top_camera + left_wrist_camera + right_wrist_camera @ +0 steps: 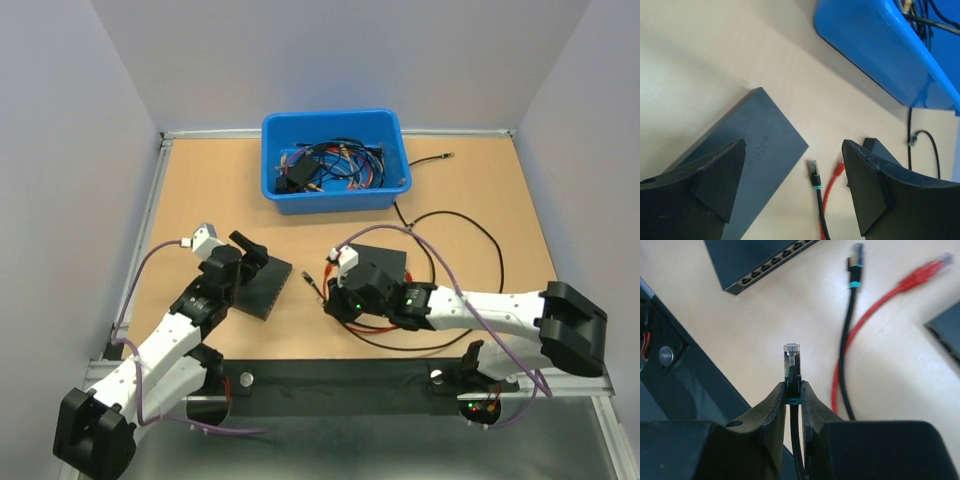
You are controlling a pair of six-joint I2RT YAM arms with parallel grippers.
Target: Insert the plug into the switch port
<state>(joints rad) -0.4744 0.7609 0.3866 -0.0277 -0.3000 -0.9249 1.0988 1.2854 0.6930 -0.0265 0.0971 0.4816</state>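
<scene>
Both your arms share one build. The left arm [165,345] and right arm [490,308] have white shell links with black joint housings; the bulkiest black housing is the elbow [572,328]. You'll find a thin purple cable [130,295] running outside each arm, loose of the links. Each wrist carries a small white camera block [203,236]. Two green lights [357,303] glow on the right arm's forward joints; red and green ones show at its base [478,405]. On the left gripper [794,150] the fingers [715,180] are matte black, wedge-shaped, faceted on the inner face. On the right gripper [793,387] the fingers [772,407], same black, taper to thin tips; you can see a small round hole [731,424] in one.
</scene>
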